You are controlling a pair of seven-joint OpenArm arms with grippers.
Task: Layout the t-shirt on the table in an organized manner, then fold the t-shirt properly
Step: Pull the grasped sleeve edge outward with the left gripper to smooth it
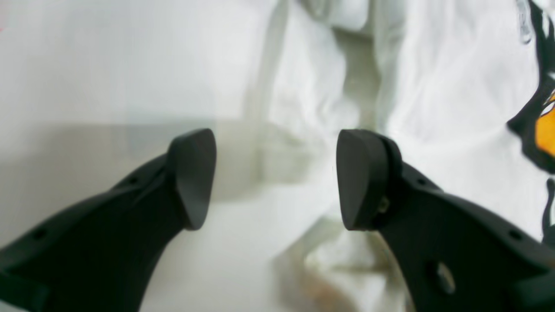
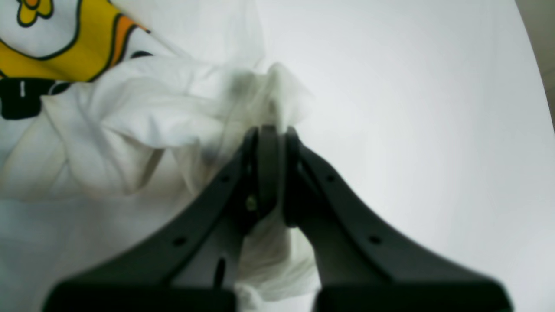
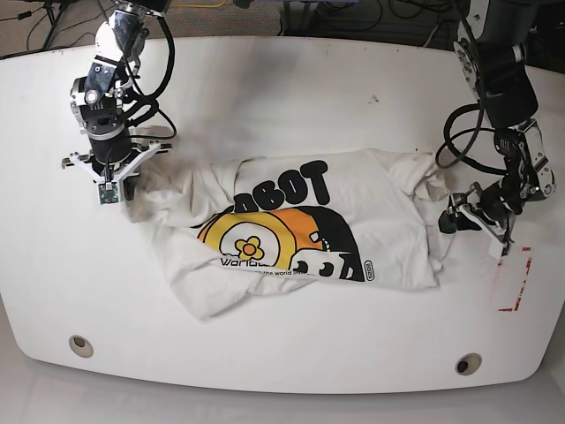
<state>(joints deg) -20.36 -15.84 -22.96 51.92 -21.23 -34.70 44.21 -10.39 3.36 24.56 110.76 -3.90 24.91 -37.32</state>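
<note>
The white t-shirt (image 3: 291,221) lies rumpled across the middle of the table (image 3: 282,79), its orange-and-yellow graphic and black lettering facing up. In the base view my right gripper (image 3: 125,185) is at the shirt's left end. The right wrist view shows my right gripper (image 2: 269,132) shut on a bunched fold of the t-shirt (image 2: 151,108). My left gripper (image 3: 452,218) is at the shirt's right edge. In the left wrist view my left gripper (image 1: 277,177) stands open just above wrinkled t-shirt cloth (image 1: 455,86), with nothing between its fingers.
A red tape rectangle (image 3: 515,287) marks the table near its right edge, just beyond my left gripper. Two round grommet holes (image 3: 80,345) (image 3: 468,363) sit near the front edge. Bare white table (image 2: 390,108) lies beside the right gripper. Cables run behind the table's far edge.
</note>
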